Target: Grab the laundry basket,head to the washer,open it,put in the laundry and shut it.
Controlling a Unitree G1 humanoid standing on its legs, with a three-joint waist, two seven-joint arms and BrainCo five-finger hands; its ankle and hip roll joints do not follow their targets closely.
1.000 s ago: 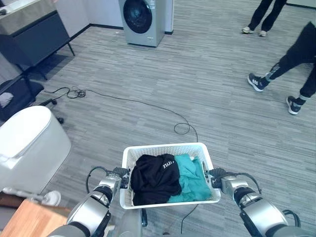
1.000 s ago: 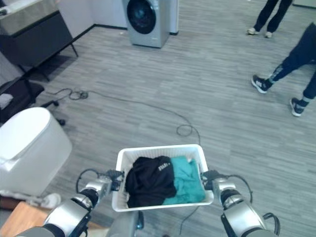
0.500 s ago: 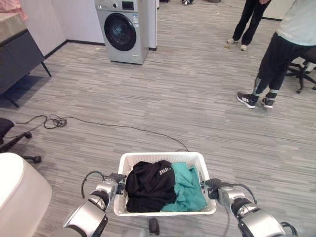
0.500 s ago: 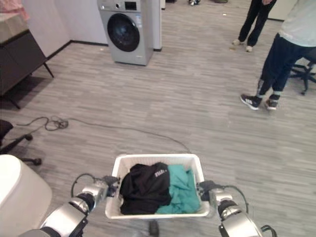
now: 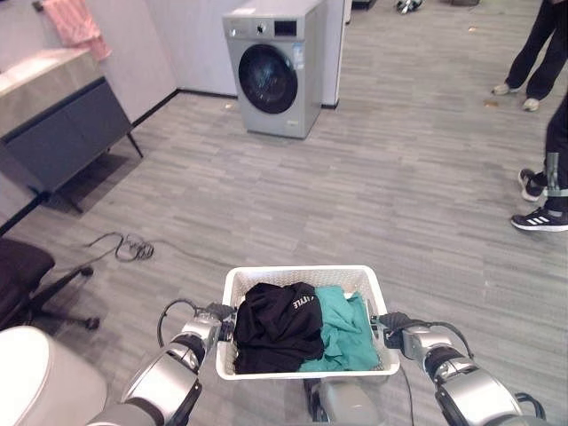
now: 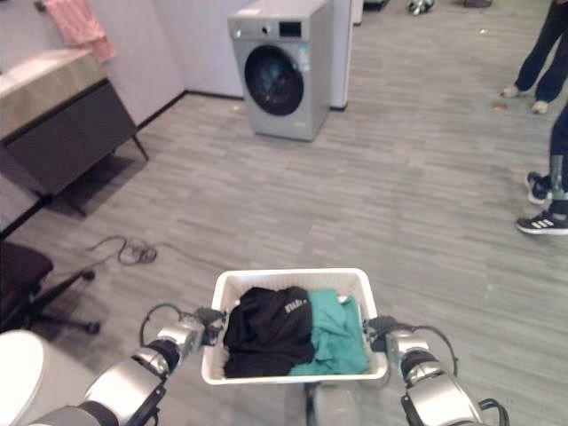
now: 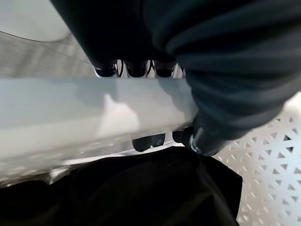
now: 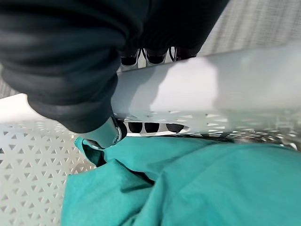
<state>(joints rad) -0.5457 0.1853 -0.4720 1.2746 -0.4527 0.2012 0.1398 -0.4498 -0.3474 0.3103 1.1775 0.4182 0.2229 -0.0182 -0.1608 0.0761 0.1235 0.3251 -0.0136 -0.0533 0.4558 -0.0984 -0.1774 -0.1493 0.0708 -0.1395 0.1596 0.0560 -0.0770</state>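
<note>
Both hands are carrying the white perforated plastic laundry basket [image 5: 306, 277] low at 6 o'clock in the eye views. The left hand [image 5: 213, 318] is gripping its 9 o'clock rim, dark-tipped fingers [image 7: 148, 141] curling under the smooth lip and showing through the handle slot. The right hand [image 5: 396, 327] is doing likewise at the 3 o'clock rim, fingers [image 8: 150, 127] hooking through the slot (thumb beside the lattice wall). Inside are lying a crumpled black garment [image 5: 277, 324] toward 9 o'clock and a soft teal cloth [image 5: 342, 333] toward 3 o'clock, touching.

The silver front-loading washer with round dark door [image 5: 277, 75] is standing at 12 o'clock, door closed, well apart across open grey wood-grain plank floor [image 5: 382, 186]. A thin black cable [image 5: 129, 247] is trailing at 9 o'clock near a black office chair [image 5: 31, 280]; a dark cabinet [image 5: 67, 133] is bounding 10 o'clock. A person's legs and shoes [image 5: 543, 191] are standing at 2 o'clock.
</note>
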